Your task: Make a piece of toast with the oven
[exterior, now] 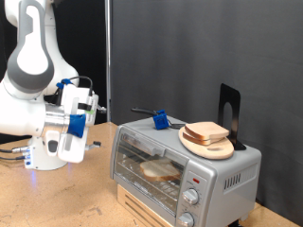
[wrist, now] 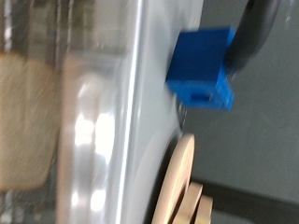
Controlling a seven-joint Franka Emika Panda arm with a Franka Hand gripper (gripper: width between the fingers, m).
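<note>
Gripper [exterior: 92,112]: open; hangs off oven's [exterior: 180,161] exterior-view left; piece of toast [exterior: 159,170] lies flat inside, door shut.

My workspace is a robotics lab: black curtain backdrop [exterior: 180,57], bare plywood bench [exterior: 57,199], my cabled arm [exterior: 38,85], and a staged toaster oven [exterior: 185,165].

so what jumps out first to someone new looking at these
The silver oven at the exterior view's lower right, door shut, with a piece of toast visible on the rack through the glass. On its roof sit a round wooden plate carrying two more bread slices and a small blue block. The gripper hangs off the oven's left side, holding nothing visible.
</note>
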